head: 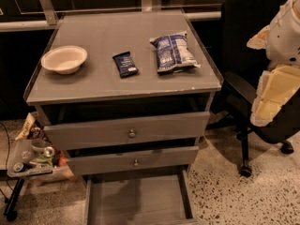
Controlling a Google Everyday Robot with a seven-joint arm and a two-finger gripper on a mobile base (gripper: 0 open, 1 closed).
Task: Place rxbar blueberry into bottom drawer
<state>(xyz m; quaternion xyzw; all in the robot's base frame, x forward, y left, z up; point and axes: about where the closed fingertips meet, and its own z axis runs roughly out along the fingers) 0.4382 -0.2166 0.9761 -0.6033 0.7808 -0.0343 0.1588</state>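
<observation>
Placement of the rxbar blueberry [125, 63] is noted first: it lies flat on the grey tabletop [93, 86], label side up and slightly askew, with nothing leaning on it. A pale bowl [64, 58] is set well apart on one side of it and a crinkled chip bag [172, 52] near on the other. Being flat and free on all sides, the bar is judged easy to reach from above. The bottom drawer [136, 198] is found pulled out, its grey floor bare. This is presumably so that the bar can be lowered straight in, while the two knobbed drawers [132, 133] above are pushed further in and leave the opening unobstructed. The claw [274, 95] is seen at the picture's right edge, beyond the cabinet's side and in front of a black chair [243, 27]. It touches nothing on the tabletop, and it is wide open. The bar is thus well apart from the claw, toward the picture's left, with the chip bag lying between them. The pick-up is judged not yet begun.
</observation>
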